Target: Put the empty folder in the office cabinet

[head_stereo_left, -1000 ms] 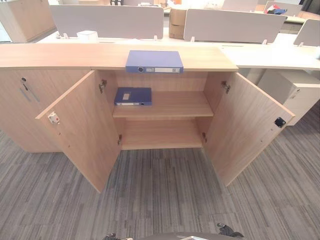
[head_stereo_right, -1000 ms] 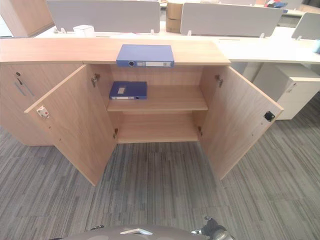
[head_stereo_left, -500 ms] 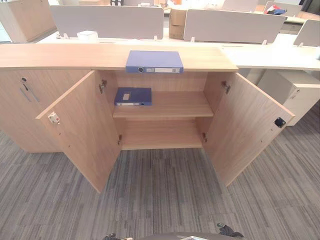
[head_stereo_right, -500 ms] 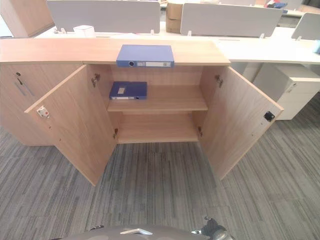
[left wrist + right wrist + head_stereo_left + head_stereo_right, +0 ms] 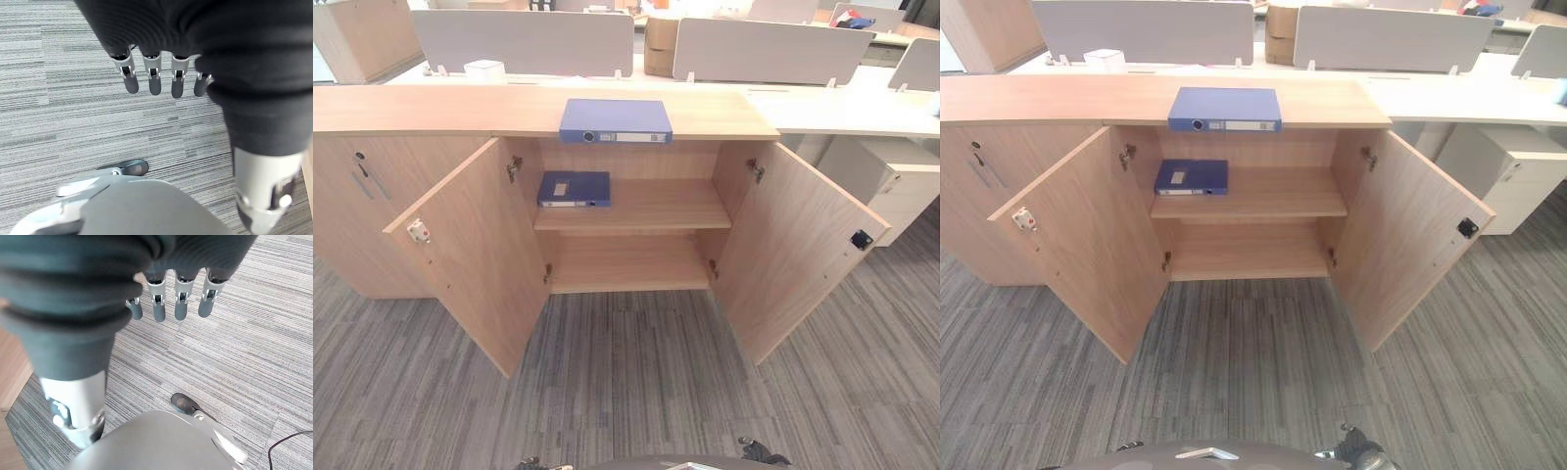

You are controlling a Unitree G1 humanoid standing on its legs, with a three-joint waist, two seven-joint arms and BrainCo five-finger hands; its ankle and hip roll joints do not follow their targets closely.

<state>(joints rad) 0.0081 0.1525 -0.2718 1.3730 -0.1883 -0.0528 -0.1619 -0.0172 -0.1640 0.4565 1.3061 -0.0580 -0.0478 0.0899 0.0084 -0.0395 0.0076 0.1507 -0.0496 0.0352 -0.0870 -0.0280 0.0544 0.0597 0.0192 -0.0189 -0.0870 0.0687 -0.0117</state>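
Folder (image 5: 615, 119) flat on cabinet (image 5: 470, 245) top surface, doors open. Left hand (image 5: 161, 73) and right hand (image 5: 171, 298) relaxed, fingers straight, empty, over carpet (image 5: 636, 382).

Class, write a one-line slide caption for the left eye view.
Open cabinet, one blue folder on top, another on its upper shelf.

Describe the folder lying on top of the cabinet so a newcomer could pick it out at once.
Find the long wooden cabinet whose two doors stand open. On its top, right above the open compartment, lies a blue folder flat, spine toward the camera. A second, smaller blue folder lies inside on the upper shelf; the one you want lies on the countertop, outside the cabinet.
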